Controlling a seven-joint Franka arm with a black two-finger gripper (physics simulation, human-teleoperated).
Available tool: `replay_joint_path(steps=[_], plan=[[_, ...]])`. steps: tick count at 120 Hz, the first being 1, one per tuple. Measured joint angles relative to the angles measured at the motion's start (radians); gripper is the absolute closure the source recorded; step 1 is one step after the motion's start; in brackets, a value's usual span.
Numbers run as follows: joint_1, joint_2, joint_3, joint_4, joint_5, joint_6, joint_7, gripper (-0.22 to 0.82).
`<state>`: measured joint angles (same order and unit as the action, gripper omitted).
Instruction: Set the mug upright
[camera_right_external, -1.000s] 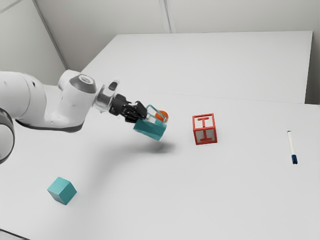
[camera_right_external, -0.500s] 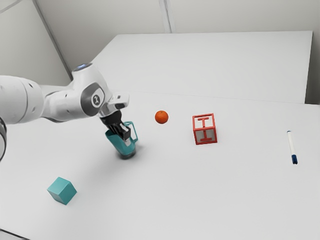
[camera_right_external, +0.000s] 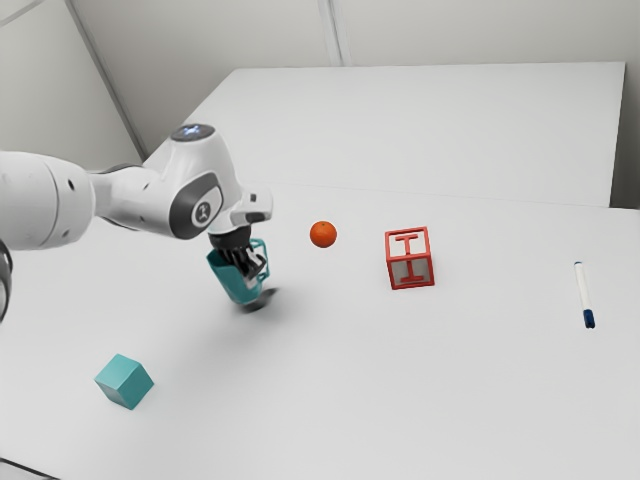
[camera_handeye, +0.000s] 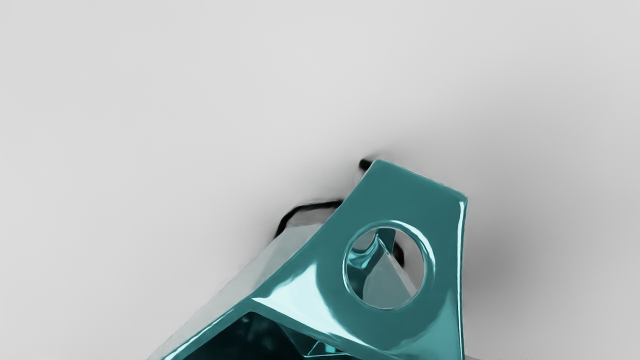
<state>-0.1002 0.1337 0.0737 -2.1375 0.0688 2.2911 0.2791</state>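
Observation:
My gripper (camera_right_external: 250, 268) points down at the exterior view's left of centre, shut on the teal mug (camera_right_external: 237, 287). The mug hangs tilted just over the table, its open end up toward the exterior view's left, its handle on the exterior view's right side. In the wrist view, the shiny mug (camera_handeye: 410, 200) covers much of my gripper (camera_handeye: 340, 250); pale grey finger surfaces with black edges show beside the mug and through its round opening. The mug's underside is hidden there.
On the white table (camera_right_external: 350, 400), an orange ball (camera_right_external: 323, 234) and a red-framed letter block (camera_right_external: 409, 259) lie toward the exterior view's right of the mug. Farther right is a marker (camera_right_external: 584, 295). A teal cube (camera_right_external: 125, 381) sits nearer the camera, at lower left.
The hand swung from beside the orange ball toward the exterior view's left, turning the mug from nearly sideways to a steeper tilt. Over the last half second, mug and hand rose slightly.

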Motion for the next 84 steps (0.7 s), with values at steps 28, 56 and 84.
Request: replay_joint_path(steps=[28,56,84], plan=[[0.0,0.013,-0.002,-0.007,0.018,-0.006,-0.083,0.57],[0.006,0.009,0.0,-0.006,0.017,-0.011,-0.131,0.21],[0.014,-0.096,-0.002,0.215,0.017,-0.208,-0.158,0.08]])
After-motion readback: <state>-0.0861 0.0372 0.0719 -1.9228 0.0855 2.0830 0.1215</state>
